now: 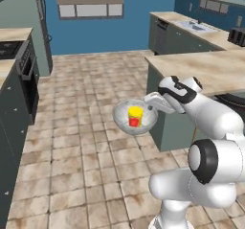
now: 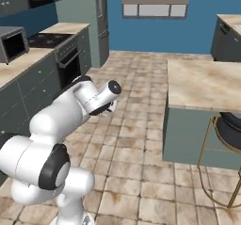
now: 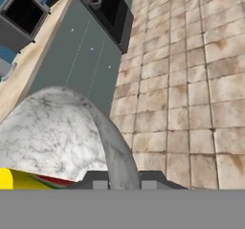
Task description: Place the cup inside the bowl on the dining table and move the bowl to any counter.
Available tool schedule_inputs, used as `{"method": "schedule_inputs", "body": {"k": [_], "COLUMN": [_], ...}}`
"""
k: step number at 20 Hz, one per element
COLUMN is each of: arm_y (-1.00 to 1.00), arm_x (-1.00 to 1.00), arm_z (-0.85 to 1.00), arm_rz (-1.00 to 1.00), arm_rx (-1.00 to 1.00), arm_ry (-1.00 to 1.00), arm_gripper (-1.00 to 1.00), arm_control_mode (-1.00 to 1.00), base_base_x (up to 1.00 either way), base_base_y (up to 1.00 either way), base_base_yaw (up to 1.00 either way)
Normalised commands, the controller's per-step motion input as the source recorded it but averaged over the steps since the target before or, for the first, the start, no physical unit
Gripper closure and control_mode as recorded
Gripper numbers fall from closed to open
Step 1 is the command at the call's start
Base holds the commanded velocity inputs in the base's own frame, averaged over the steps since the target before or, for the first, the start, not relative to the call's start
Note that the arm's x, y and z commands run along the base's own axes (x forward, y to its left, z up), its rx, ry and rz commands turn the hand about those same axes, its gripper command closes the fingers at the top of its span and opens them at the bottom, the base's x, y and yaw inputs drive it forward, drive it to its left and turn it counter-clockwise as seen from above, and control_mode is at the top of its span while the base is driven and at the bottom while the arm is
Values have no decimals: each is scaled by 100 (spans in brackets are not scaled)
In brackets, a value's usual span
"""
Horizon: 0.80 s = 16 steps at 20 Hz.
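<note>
In the left base view, you see the bowl (image 1: 135, 117) in the middle of the frame, held in the air above the tiled floor (image 1: 86, 151), with the cup (image 1: 135, 116) standing upright inside it. The gripper (image 1: 152, 104) meets the bowl at its right rim. In the hand view, the rim (image 3: 117, 151) runs down between the 2 finger tips at the bottom of the frame, so the jaws are pinching the bowl by its wall. The dining table (image 1: 201, 67) is at the right of the left base view, and the bowl is already off it, beside its near corner.

I judge that step 1 is done and the carrying is in progress. The long counter (image 3: 28, 74) with the drawer fronts (image 3: 81, 65) lies in the upper left of the hand view, still well apart from the bowl.

Please watch 3 risks. The grip is on 1 thin edge only, so the bowl can rotate around the fingers and tip if you swing fast. The cup is loose and can fall out if the bowl tilts. Also, if you come in too low, the bowl can hit the counter edge.
</note>
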Motion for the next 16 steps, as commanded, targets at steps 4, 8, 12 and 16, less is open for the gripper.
{"method": "schedule_inputs", "body": {"k": [4, 8, 12, 16], "arm_y": [0, 0, 0, 0], "arm_x": [0, 0, 0, 0], "arm_z": [0, 0, 0, 0], "arm_rz": [0, 0, 0, 0], "arm_rx": [0, 0, 0, 0], "arm_ry": [0, 0, 0, 0], "arm_gripper": [100, 100, 100, 100], "arm_control_mode": [100, 100, 100, 100], "base_base_x": [21, 0, 0, 7], "base_base_y": [1, 0, 10, 6], "base_base_yaw": [-1, 0, 21, 45]}}
